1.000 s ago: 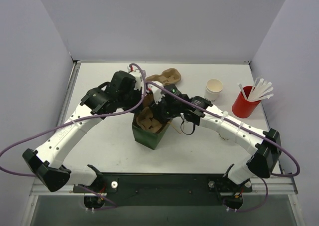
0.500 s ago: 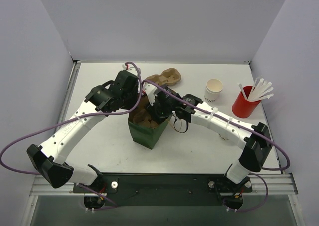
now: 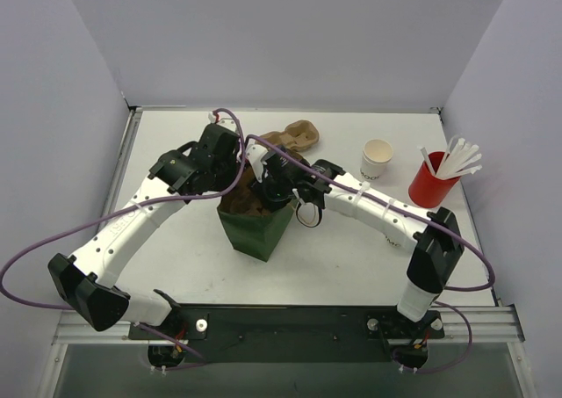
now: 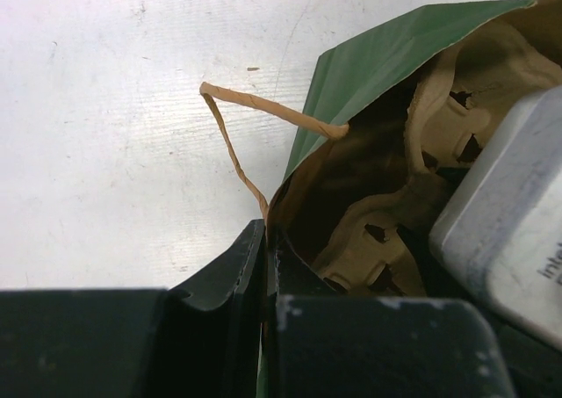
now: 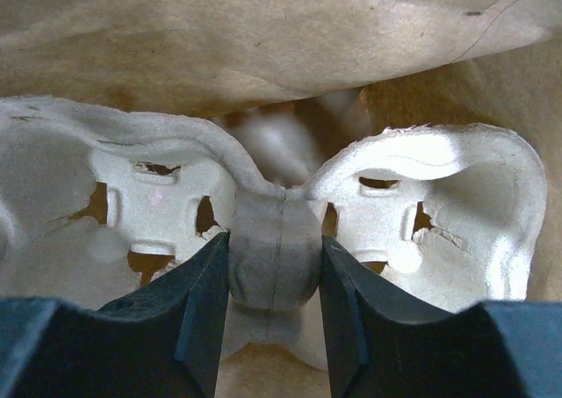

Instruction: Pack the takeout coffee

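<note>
Right fingers (image 5: 204, 314) clamp the tray (image 5: 443, 196) inside the snug bag (image 5: 263, 47).

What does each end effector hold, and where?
Left end effector: the green bag, by its rim. Right end effector: the cup carrier, by its middle bridge.

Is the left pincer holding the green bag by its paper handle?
No, the left pincer pinches the bag rim; the handle stands free.
</note>
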{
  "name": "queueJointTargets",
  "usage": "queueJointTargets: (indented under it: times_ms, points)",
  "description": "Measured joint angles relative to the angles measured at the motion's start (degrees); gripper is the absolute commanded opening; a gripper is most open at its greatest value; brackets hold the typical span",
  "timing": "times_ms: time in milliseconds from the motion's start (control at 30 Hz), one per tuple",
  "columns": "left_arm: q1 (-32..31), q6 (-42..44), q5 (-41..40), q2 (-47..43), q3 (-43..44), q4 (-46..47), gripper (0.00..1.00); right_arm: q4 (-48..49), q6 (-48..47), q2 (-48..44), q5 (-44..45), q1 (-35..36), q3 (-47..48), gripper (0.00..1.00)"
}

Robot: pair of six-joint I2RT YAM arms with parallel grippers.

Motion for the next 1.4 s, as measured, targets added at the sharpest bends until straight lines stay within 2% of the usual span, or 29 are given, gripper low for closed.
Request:
queueJointTargets:
  times_ms: [1400]
  points:
    - [0.35,-0.31,-0.28,0.00,-0.35,0.11,0.00,-0.52,-0.15,1.46,0.87,0.00,1.11,0.38]
